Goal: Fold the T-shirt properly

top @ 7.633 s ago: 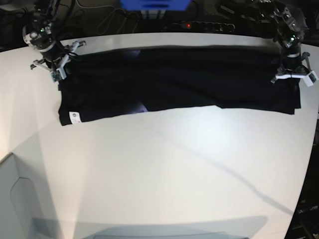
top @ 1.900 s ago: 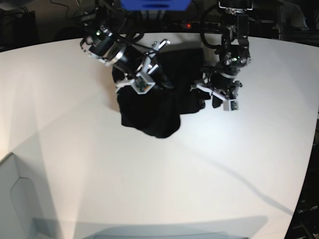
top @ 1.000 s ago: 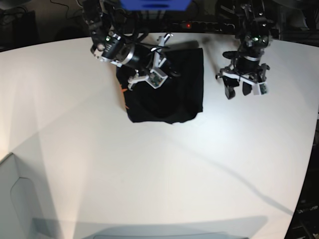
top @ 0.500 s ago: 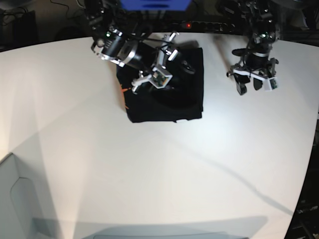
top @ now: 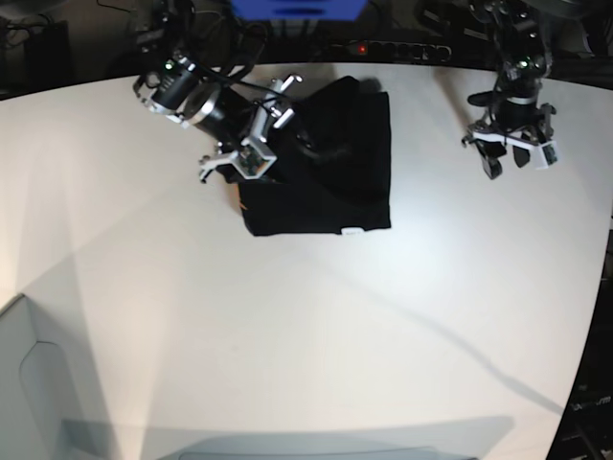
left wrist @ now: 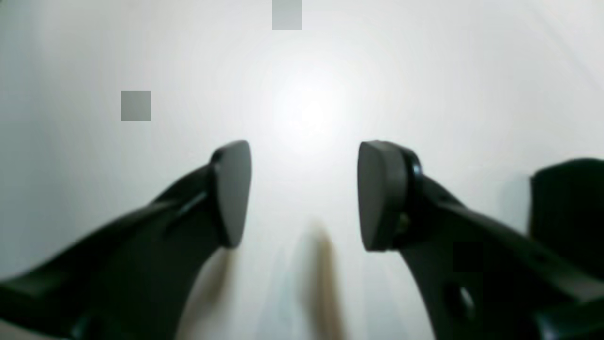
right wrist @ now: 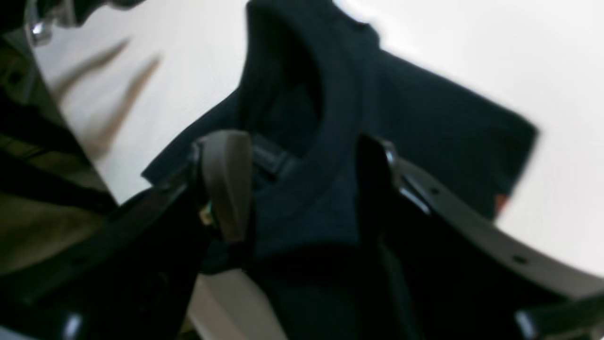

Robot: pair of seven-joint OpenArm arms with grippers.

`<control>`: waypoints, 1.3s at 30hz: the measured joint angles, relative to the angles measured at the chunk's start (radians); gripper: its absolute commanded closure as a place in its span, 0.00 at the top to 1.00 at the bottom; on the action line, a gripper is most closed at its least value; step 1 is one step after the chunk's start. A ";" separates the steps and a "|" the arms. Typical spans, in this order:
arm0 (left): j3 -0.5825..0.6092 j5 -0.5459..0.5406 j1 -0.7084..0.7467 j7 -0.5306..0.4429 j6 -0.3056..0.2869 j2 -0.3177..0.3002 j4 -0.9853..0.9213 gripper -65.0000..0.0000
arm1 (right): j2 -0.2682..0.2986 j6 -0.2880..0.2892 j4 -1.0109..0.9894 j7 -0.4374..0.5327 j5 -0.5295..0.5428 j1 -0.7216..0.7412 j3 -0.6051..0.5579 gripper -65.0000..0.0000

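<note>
base view shows me the t-shirt (top: 326,172) lying as a compact dark block on the far half of the white table (top: 306,326), roughly squared off, with a small white tag at its near edge, so i'd judge the folding is close to finished. my right gripper (top: 251,144) sits over the shirt's left side, and in the right wrist view its jaws stand wide apart with a raised ridge of the black cloth (right wrist: 330,156) running between them; nothing looks pinched, so i read it as let go rather than holding (though the picture is blurred and i can't rule out a light touch on one pad). a fleck of orange shows at the cloth's edge there, likely the neck mark. my left gripper (top: 512,153) hangs well apart from the shirt, over bare table to its right, and the left wrist view confirms its fingers (left wrist: 231,189) are parted with only white surface between them, holding nothing; i take it that arm is parked out of the way so it won't disturb the fold. a dark corner of something sits at that view's right edge, too soft to name. the tabletop is plain, matte white and otherwise bare near me, with long soft shadows crossing it; behind it are cables, a power strip (top: 393,48) with a red light and a blue object (top: 297,10).
</note>
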 measured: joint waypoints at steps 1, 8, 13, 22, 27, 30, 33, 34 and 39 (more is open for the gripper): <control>0.000 0.000 0.000 0.000 0.000 0.000 0.000 0.53 | 0.000 0.000 0.000 -0.001 0.000 0.002 0.015 0.55; 0.002 -0.001 -0.002 0.004 -0.001 0.002 0.000 0.53 | 0.003 0.000 -0.130 -0.005 0.000 0.045 -0.075 0.55; 0.002 0.000 -0.011 0.004 -0.002 0.002 0.010 0.53 | -0.041 0.000 -0.291 0.001 0.000 0.130 -0.164 0.55; 0.005 0.000 -0.011 0.018 -0.001 -0.032 0.060 0.53 | -0.074 0.000 -0.466 0.001 -0.005 0.233 -0.336 0.55; -0.017 -0.002 -0.014 0.097 -0.003 -0.030 0.074 0.53 | -0.074 0.000 -0.465 0.008 -0.005 0.237 -0.341 0.55; -0.028 0.000 -0.022 0.095 -0.003 -0.031 0.074 0.53 | -0.071 0.000 -0.436 0.023 -0.008 0.234 -0.341 0.55; -0.023 0.000 -0.023 0.106 -0.003 -0.029 0.091 0.53 | -0.069 0.000 -0.335 0.027 -0.009 0.191 -0.341 0.55; -0.021 0.000 -0.020 0.103 -0.003 -0.026 0.112 0.53 | -0.066 0.000 -0.299 0.026 -0.003 0.178 -0.333 0.55; 0.051 -0.108 0.048 0.098 -0.005 0.008 0.184 0.53 | -0.043 0.000 -0.158 0.017 -0.010 0.137 -0.210 0.55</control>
